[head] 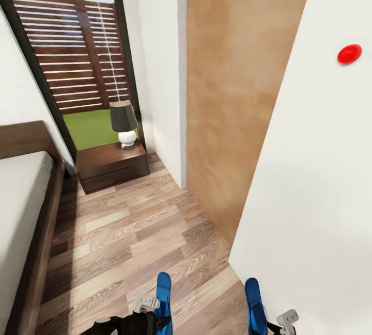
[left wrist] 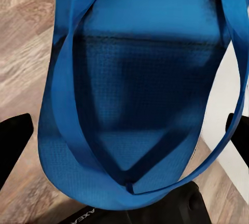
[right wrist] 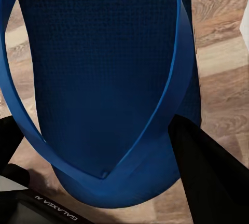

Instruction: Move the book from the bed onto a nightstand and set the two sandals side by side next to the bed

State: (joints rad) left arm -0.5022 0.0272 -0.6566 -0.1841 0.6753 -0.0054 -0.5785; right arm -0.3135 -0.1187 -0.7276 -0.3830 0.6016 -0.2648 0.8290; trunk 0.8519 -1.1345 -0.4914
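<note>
I hold one bright blue sandal in each gripper. My left gripper (head: 153, 315) is shut on the left sandal (head: 164, 293), low in the head view and above the plank floor. My right gripper (head: 276, 324) is shut on the right sandal (head: 253, 301), close to a white wall. In the left wrist view the sandal (left wrist: 140, 105) sits between black fingers (left wrist: 13, 141). The right wrist view shows the other sandal (right wrist: 104, 79) between its fingers (right wrist: 207, 177). The bed (head: 36, 257), with a pale mattress, runs along the left. The nightstand (head: 111, 162) stands beyond it by the window. The book is out of view.
A lamp (head: 124, 121) with a dark shade stands on the nightstand. A tall light-wood panel (head: 232, 92) and a white wall (head: 320, 195) bearing a red knob (head: 349, 53) close off the right. A strip of plank floor (head: 134, 232) runs between bed and wall.
</note>
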